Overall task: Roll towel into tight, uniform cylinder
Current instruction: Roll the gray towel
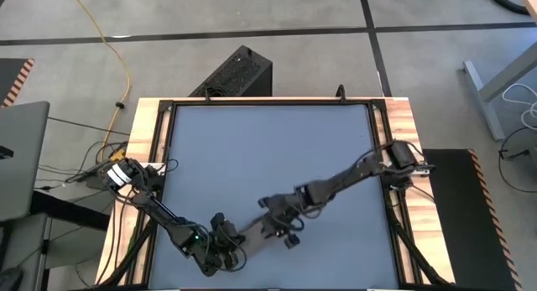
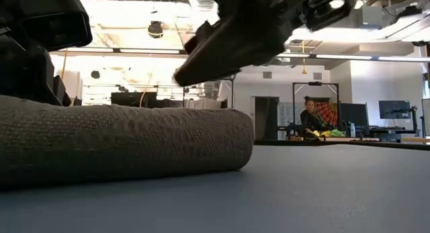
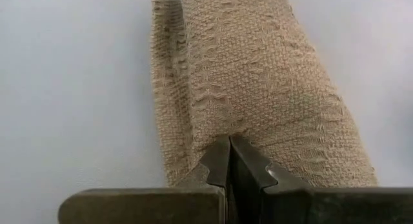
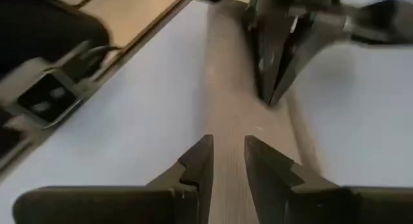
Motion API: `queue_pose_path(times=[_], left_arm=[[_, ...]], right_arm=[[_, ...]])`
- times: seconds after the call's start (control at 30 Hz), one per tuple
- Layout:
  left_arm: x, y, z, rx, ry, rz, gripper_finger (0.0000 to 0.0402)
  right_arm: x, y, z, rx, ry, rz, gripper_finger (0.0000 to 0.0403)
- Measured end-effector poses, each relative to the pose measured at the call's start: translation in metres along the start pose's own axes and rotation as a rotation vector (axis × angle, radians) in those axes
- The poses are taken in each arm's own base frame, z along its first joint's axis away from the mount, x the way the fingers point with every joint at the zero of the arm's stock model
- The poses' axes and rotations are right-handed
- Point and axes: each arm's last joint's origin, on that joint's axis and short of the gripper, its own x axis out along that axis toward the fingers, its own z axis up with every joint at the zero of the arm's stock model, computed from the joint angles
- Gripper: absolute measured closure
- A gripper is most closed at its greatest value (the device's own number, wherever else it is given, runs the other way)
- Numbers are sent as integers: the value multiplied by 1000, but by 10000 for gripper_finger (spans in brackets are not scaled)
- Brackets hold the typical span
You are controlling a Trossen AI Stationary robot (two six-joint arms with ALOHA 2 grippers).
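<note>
The towel (image 3: 258, 75) is a taupe woven cloth rolled into a thick cylinder. It lies on its side on the blue-grey tabletop (image 1: 268, 148) close to the near edge, between my two grippers (image 1: 254, 235). In the low view the roll (image 2: 121, 142) fills the left half. My left gripper (image 3: 229, 143) is shut, its tips against the roll's left end. My right gripper (image 4: 227, 153) hangs open above the roll's right part, lifted clear of it (image 2: 201, 65), with the cloth showing in the gap between its fingers. My left gripper sets its shut fingertips (image 3: 219, 153) against the roll's side, near the roll's left end. It comes slanting down from the table's left. The roll lies flat on the table along the line of the fingers. I cannot tell whether any cloth is caught between the tips.
A wooden frame with black rails (image 1: 159, 140) borders the tabletop on the left, right and far sides. A black box (image 1: 239, 73) stands on the floor beyond the far edge. A seated person (image 2: 310, 115) shows far off in the room.
</note>
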Motion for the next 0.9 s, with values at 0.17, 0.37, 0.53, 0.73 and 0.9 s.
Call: queue_pose_path(times=[0.17, 0.37, 0.53, 0.73, 0.9], left_arm=[[0, 0, 0, 2, 7, 1, 401], [0, 1, -1, -6, 15, 5, 401], [0, 2, -1, -8, 39, 2, 401], [-13, 5, 8, 0, 79, 6, 401], [-38, 12, 26, 19, 71, 12, 401]], right_arm=[[22, 2, -11, -22, -5, -104, 297], [45, -11, -36, 77, 42, -109, 305], [60, -16, -57, 183, 96, -75, 305], [61, -26, -66, 354, 122, -33, 305], [61, -29, -67, 406, 123, -18, 305]])
